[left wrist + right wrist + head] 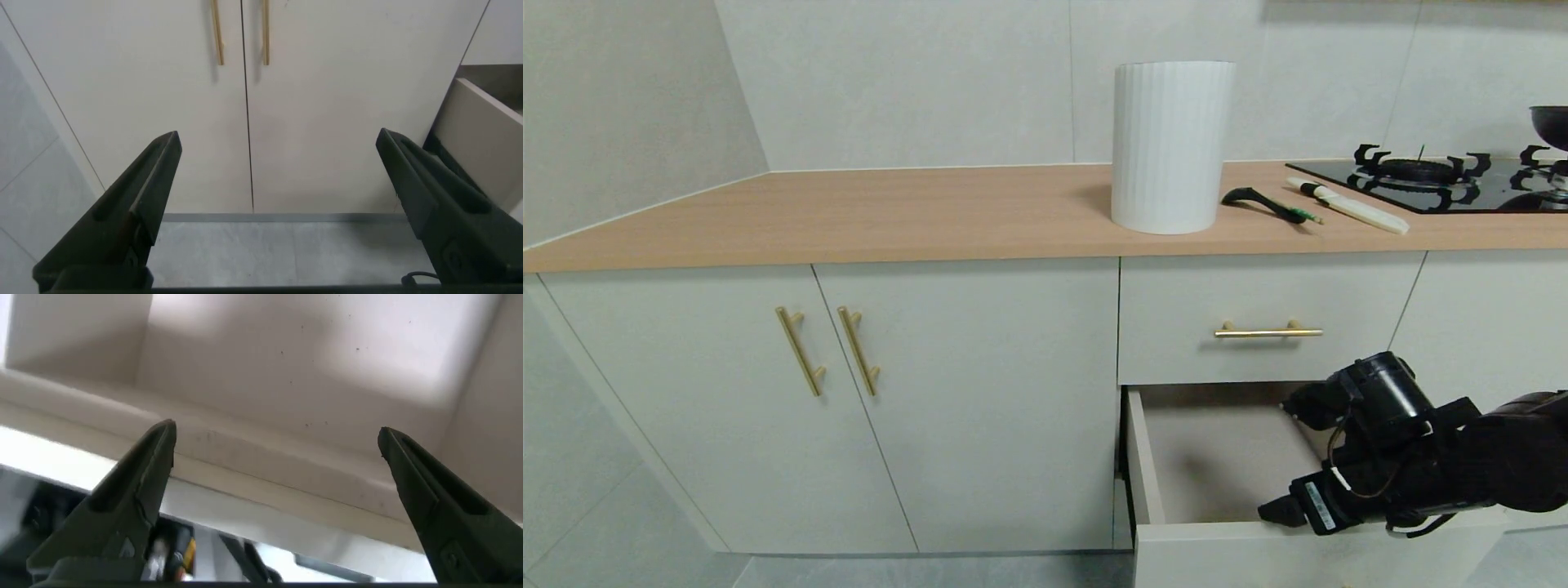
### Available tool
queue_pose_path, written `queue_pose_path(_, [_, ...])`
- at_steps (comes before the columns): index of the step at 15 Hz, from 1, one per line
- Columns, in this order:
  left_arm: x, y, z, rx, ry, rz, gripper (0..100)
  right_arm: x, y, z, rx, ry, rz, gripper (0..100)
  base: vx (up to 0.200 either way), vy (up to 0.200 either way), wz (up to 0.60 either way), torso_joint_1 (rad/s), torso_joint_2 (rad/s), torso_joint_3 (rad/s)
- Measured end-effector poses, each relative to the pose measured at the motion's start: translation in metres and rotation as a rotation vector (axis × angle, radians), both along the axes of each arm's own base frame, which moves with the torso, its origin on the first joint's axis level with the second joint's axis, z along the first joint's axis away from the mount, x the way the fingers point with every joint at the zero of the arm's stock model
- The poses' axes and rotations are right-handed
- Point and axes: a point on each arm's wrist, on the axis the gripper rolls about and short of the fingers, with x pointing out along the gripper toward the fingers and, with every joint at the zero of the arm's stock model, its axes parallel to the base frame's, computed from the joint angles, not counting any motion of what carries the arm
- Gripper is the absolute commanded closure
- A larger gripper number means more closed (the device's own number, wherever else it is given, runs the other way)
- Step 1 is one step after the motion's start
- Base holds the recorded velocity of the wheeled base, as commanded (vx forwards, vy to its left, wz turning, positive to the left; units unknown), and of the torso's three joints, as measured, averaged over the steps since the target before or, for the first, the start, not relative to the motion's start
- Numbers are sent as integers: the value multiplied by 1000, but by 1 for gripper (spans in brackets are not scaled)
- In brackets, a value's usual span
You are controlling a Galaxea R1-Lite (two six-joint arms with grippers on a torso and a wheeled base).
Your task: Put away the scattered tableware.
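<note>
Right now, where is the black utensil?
In the head view the black utensil lies on the counter, right of centre, between the white canister and the pale utensil beside the hob.

The tall white cylindrical container (1172, 147) is showing fine vertical ribbing. The long wooden countertop (890, 216) is displaying a warm light-brown grain. The slim black-handled utensil (1262, 202) is ending in green, and the long cream-coloured implement (1352, 208) is carrying a black band. The flat pale-grey cabinet doors (972, 392) are wearing thin brass-gold bar handles (858, 349). The open box-shaped drawer (1217, 457) is looking beige-grey inside. The left gripper (278, 143) and right gripper (276, 433) are showing matte black.
</note>
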Motion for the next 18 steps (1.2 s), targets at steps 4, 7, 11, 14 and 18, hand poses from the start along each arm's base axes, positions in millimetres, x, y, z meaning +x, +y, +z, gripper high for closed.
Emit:
queue_pose_path(4, [0, 0, 0, 0, 0, 0, 0, -12, 2, 3, -43, 56, 63, 0, 0, 0, 0, 0, 0, 0])
queue_pose_path(7, [0, 0, 0, 0, 0, 0, 0, -26, 0, 6, -104, 120, 148, 0, 0, 0, 0, 0, 0, 0])
queue_pose_path(11, [0, 0, 0, 0, 0, 0, 0, -51, -2, 10, -181, 259, 280, 0, 0, 0, 0, 0, 0, 0])
queue_pose_path(14, [0, 0, 0, 0, 0, 0, 0, -52, 3, 16, -178, 237, 295, 0, 0, 0, 0, 0, 0, 0])
queue_pose_path(18, [0, 0, 0, 0, 0, 0, 0, -37, 9, 33, -78, 185, 100, 0, 0, 0, 0, 0, 0, 0])
